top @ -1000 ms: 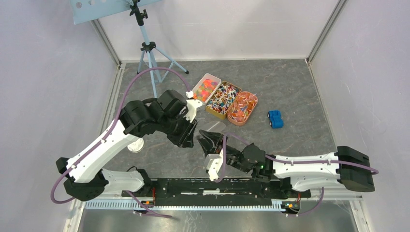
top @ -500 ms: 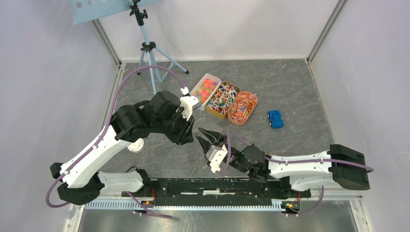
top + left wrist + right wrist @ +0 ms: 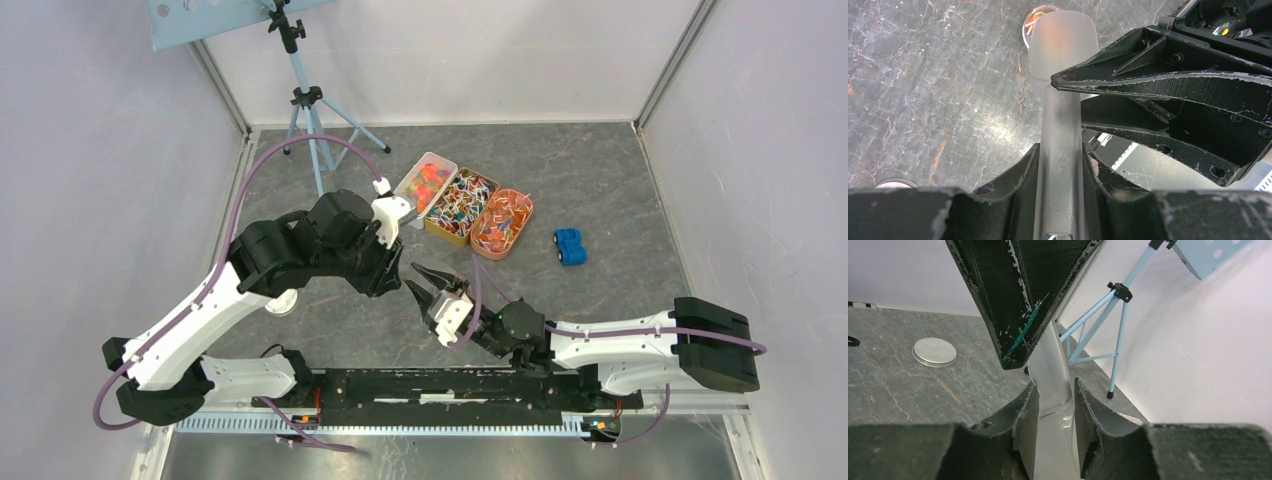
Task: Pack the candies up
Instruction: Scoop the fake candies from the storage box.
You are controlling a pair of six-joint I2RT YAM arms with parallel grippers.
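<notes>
Frosted plastic scoop point(image 3: 1063, 45) is clamped by its handle in the left gripper point(image 3: 1060, 150); the right gripper point(image 3: 1054, 387) pinches a clear creased film point(image 3: 1049, 360), perhaps a bag; the candies point(image 3: 462, 205) lie in three trays point(image 3: 530, 212), side by side; packing seems hardly begun.

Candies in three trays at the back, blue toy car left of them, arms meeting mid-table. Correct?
No. The blue toy car sits to the right of the candies, not left; the top view shows it. The rest holds.
</notes>
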